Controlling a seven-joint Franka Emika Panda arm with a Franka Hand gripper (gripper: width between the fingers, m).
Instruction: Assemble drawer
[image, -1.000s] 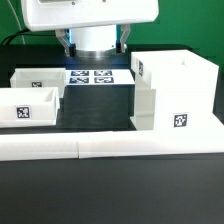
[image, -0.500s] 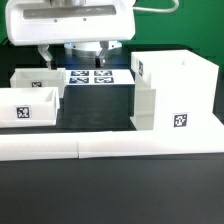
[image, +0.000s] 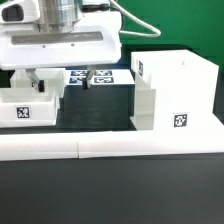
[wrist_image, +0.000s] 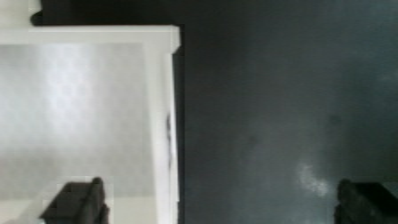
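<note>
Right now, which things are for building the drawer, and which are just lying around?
For the drawer: big white casing; small tray; gripper, open.
Just lying around: marker board; long white bars.

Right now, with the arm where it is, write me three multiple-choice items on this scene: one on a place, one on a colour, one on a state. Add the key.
1. In the exterior view, the large casing stands:
A) at the left
B) at the right
C) in the middle

2. The casing's colour is:
A) red
B) white
C) blue

3. The gripper is:
A) shut on a part
B) shut and empty
C) open, holding nothing

Key:
1 B, it fills the exterior view's right side.
2 B, its walls are plain white.
3 C, the wrist view shows the fingers far apart, gripping nothing.
</note>
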